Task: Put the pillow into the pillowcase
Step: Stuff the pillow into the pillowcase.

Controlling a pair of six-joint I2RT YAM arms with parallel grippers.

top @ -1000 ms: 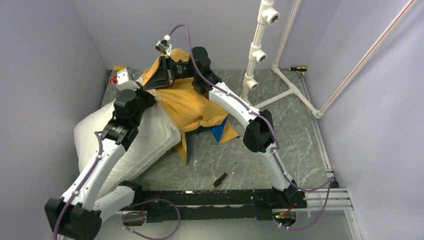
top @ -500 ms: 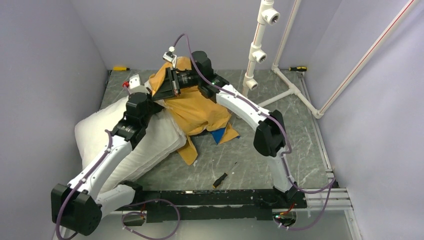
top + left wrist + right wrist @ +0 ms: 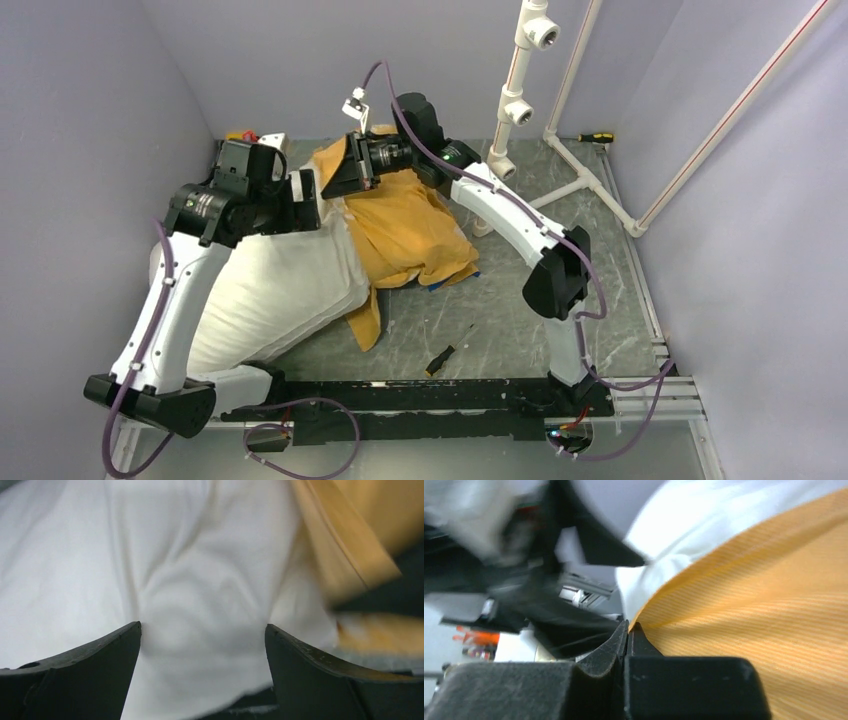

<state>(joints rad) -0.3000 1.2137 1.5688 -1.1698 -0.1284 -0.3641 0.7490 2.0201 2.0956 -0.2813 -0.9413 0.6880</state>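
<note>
We find the pillow (image 3: 270, 290) lying on the table (image 3: 560, 250), white and plump, most of its surface bare. The pillowcase (image 3: 405, 225) lies bunched against the pillow's right side, orange face up, with a sliver of blue at its near hem. The left pincer (image 3: 202, 630) stands open over the pillow's far end, jaws wide apart and white fabric showing between them. The right pincer (image 3: 628, 626) is closed on the pillowcase's orange edge, just beyond the pillow's far corner. A small black object (image 3: 440, 358) lies apart, right of the pillow's near end.

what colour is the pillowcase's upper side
Orange-yellow pillowcase, finely striped; best in right wrist view.
</note>
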